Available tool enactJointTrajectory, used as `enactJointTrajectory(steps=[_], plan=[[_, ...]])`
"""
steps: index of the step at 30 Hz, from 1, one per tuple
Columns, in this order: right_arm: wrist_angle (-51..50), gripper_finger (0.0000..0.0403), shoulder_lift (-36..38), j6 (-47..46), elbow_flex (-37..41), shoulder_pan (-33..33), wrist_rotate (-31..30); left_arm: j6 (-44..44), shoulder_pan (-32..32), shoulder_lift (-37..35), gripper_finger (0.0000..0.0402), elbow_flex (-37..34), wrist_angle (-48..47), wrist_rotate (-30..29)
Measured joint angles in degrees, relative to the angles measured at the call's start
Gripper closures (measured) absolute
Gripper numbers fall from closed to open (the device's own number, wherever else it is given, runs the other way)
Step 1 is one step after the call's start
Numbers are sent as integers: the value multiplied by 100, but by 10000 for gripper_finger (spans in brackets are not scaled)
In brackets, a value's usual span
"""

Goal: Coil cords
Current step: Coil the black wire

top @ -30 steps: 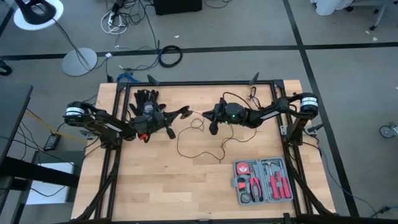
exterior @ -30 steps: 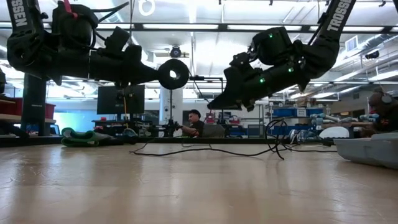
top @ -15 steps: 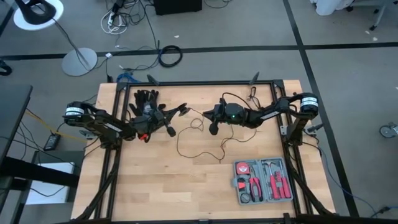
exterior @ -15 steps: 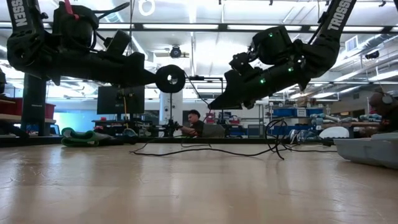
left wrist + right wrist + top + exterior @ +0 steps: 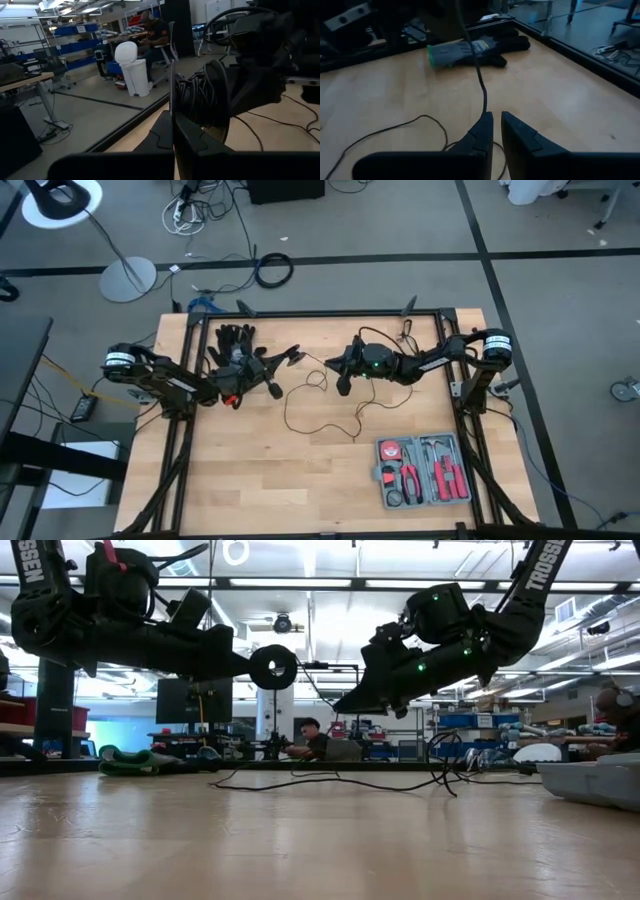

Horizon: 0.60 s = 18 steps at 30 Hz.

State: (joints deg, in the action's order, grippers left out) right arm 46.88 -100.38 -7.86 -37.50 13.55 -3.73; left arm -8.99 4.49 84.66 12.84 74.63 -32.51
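Note:
The cord is a thin black wire whose slack loops lie on the wooden table between the arms. One end is wound on a small round black disc, which hangs above the table at the tips of my left gripper, shut on it. From the disc a stretch of wire runs across to my right gripper, which is shut on the wire close beside it. Both grippers hang well above the table top. My left gripper holds the disc at its fingertips, coming level from the table's left. The disc is lifted clear and stands on edge, with wire wound around it. The fingers themselves hide the exact place of contact. My right gripper pinches the wire between its two fingertips, a single strand. The fingers slant down from the table's right. Above them the wire runs fairly straight to the disc. Below them it drops slack to the loops on the table.
A black glove with a green cuff lies at the far left of the table, behind my left gripper. An open tool case sits at the near right. Black frame rails edge the table. Bare wood lies toward the near edge.
My left gripper has turned a little at the wrist, and the disc at its tips has swung slightly with it. My right gripper has kept still on the wire.

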Motion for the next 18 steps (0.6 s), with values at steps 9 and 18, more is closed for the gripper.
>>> enactJointTrajectory(steps=[9, 18], plan=[[270, 364, 0, -2, 0, 21, 35, 2, 0, 0, 401, 0, 1, -2], [316, 364, 2, 0, 0, 1, 348, 2, 0, 0, 401, 0, 4, -2]])
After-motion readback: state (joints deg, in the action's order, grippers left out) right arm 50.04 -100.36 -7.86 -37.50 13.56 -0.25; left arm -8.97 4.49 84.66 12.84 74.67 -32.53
